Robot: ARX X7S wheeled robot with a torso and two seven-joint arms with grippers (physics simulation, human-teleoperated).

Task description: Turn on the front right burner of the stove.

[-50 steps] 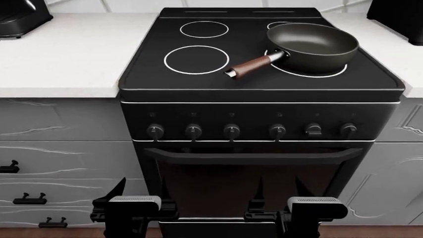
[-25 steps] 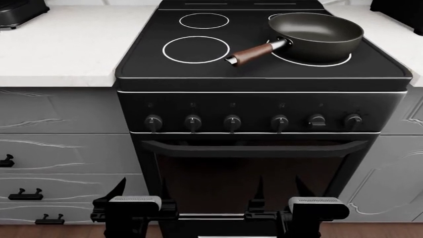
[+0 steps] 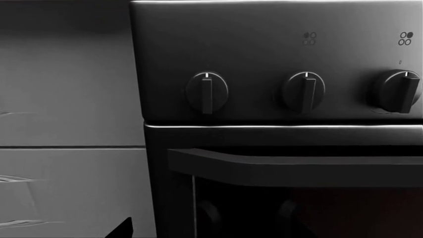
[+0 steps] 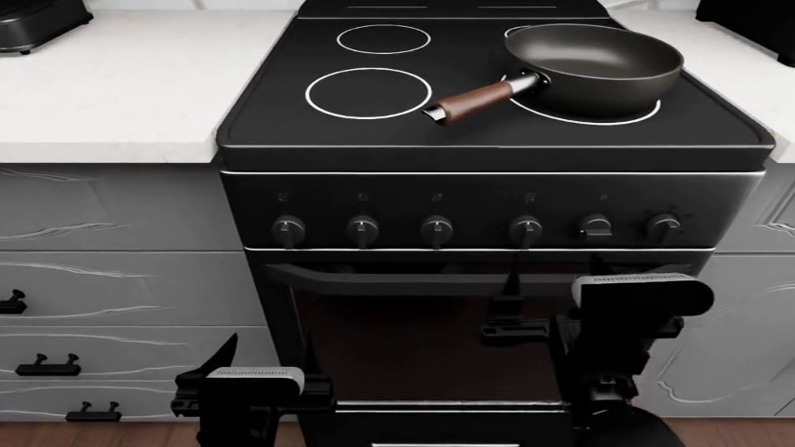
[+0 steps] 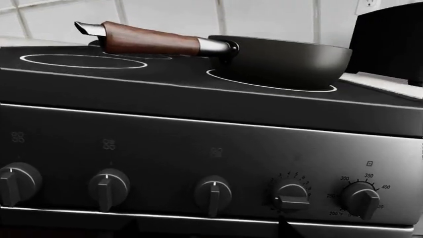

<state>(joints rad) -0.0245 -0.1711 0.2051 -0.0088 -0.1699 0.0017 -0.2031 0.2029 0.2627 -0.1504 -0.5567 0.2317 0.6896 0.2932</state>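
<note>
The black stove (image 4: 491, 200) fills the middle of the head view. Its front right burner (image 4: 546, 110), the widest white ring, lies mostly under a dark frying pan (image 4: 594, 58) with a brown handle; both also show in the right wrist view, the burner (image 5: 264, 85) and the pan (image 5: 284, 57). Six round black knobs (image 4: 526, 228) run across the front panel. My right gripper (image 4: 553, 293) is open and empty, held before the oven door just below the right-hand knobs (image 5: 290, 194). My left gripper (image 4: 267, 365) is open and empty, low by the oven's left edge, facing the left-hand knobs (image 3: 207, 92).
The oven door's bar handle (image 4: 478, 277) runs under the knobs, close above my right gripper. White countertops (image 4: 112, 88) and grey drawers (image 4: 112, 279) flank the stove. A black toaster (image 4: 37, 19) stands at the back left.
My right arm has risen from the bottom of the view to just under the knob row. The left arm has not moved. The head view tilted slightly a second ago, then held still.
</note>
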